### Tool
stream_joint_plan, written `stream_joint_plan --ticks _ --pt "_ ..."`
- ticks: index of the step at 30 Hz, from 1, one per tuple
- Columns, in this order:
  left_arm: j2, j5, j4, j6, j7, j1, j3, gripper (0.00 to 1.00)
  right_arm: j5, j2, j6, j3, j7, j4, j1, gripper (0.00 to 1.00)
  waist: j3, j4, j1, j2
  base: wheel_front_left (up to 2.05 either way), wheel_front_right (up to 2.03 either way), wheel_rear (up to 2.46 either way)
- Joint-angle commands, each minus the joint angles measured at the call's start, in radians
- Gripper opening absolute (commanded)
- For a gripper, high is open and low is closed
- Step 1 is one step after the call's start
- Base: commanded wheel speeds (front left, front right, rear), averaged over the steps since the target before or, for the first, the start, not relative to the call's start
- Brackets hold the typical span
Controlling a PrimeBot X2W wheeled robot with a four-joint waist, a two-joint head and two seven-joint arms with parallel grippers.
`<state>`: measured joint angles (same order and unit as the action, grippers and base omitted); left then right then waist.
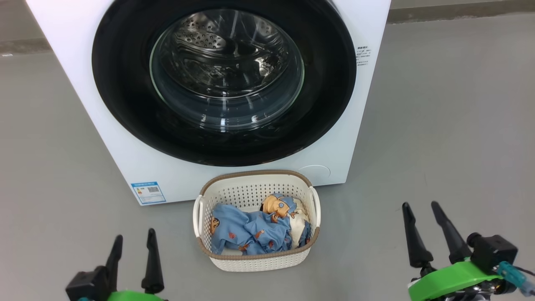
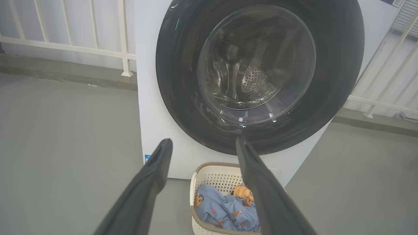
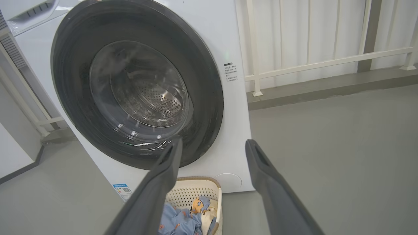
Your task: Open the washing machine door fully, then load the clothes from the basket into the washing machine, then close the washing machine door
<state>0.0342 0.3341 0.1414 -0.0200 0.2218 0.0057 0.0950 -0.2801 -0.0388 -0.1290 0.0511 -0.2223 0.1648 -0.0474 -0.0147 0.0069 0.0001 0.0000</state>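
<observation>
The white washing machine [image 1: 83, 104] stands ahead with its round black door [image 1: 121, 92] shut flat against the front; the steel drum shows through the glass window. On the floor in front of it sits the cream basket [image 1: 255, 259] holding blue and cream clothes [image 1: 250, 232]. My left gripper [image 1: 133, 238] is at the lower left, open and empty, left of the basket. At the lower right my right gripper [image 1: 420, 207] is also open and empty. The door [image 2: 176, 81] and basket [image 2: 209, 173] appear beyond the left fingers, and the door [image 3: 72, 81] and clothes [image 3: 183, 222] beyond the right ones.
Grey floor [image 1: 439, 125] spreads on both sides of the machine. A white railing [image 3: 326, 62] runs behind it on a low kerb. A blue energy label [image 1: 147, 192] sits at the machine's lower left corner, a round filter cap [image 1: 315, 172] at its lower right.
</observation>
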Motion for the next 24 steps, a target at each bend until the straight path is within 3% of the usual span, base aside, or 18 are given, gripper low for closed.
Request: stream_joint_plan --ticks 1,10,24 --pt "0.014 -0.028 -0.008 0.009 0.017 -0.016 -0.021 1.0 0.04 -0.011 -0.002 -0.023 -0.016 -0.007 -0.045 1.0 -0.001 -0.001 -0.0001 0.0 0.0 0.0 0.0" --pt "0.016 -0.115 0.052 0.01 0.04 -0.025 0.003 1.0 0.155 -0.011 -0.002 -0.017 -0.039 0.058 -0.063 1.0 -0.004 0.0 -0.0001 0.0 0.0 0.0 0.0" --pt "0.016 -0.082 0.111 0.007 0.04 -0.033 0.007 1.0 0.16 -0.011 -0.002 -0.028 -0.039 0.122 -0.071 1.0 -0.008 -0.001 -0.0001 0.0 0.0 0.0 0.0"
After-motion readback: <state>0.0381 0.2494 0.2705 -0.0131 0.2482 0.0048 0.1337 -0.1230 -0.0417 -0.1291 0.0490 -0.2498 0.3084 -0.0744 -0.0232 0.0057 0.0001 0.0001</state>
